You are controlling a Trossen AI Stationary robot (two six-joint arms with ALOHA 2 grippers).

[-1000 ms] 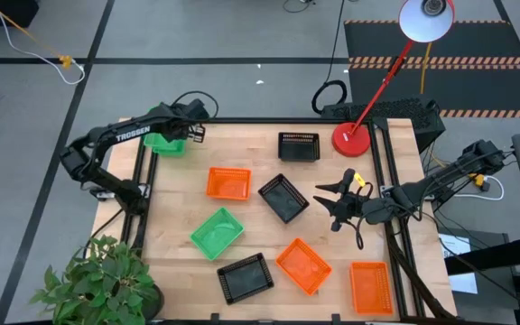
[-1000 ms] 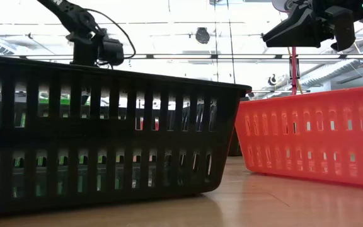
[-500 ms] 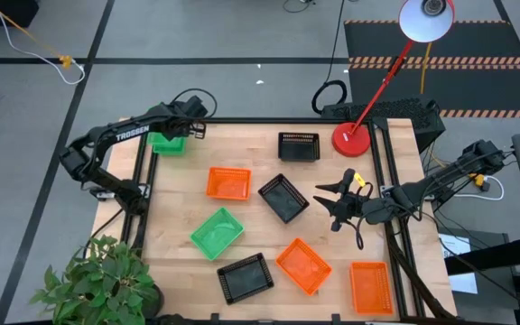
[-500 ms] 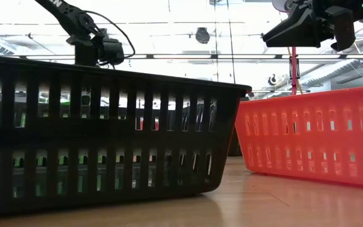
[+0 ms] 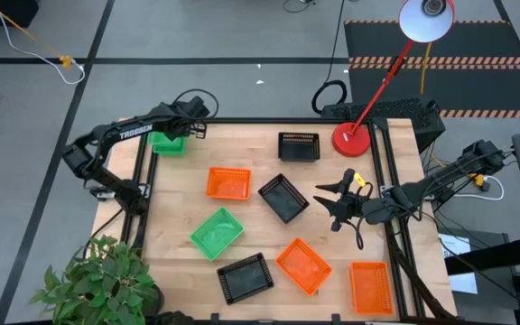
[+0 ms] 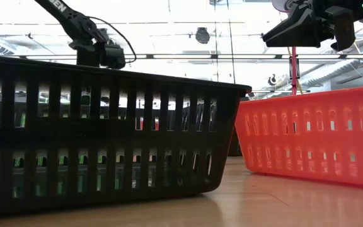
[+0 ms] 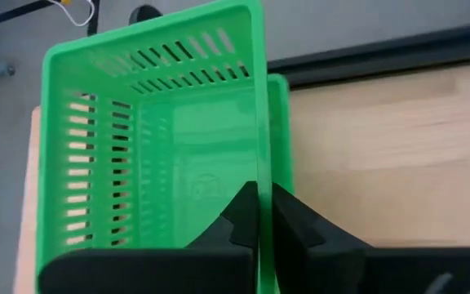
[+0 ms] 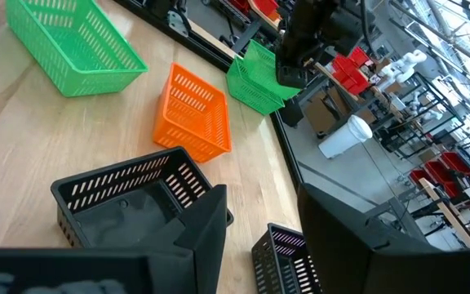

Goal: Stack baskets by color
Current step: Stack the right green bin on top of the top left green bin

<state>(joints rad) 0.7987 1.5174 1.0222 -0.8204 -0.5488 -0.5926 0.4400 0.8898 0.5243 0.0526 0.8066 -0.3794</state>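
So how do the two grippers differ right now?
The left gripper is clamped on the wall of a green slotted plastic basket at the table's far left corner. The right gripper is open, holding nothing, beside a black mesh basket mid-table. Both are dark two-finger grippers.

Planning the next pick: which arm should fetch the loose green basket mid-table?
Left. Its end effector is shut on the green basket wall in the far-left corner, and the loose green basket is on its side of the table. The right end effector hovers open near black baskets.

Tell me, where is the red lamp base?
High view: the red lamp base sits at the table's far right corner, right beside a black basket.
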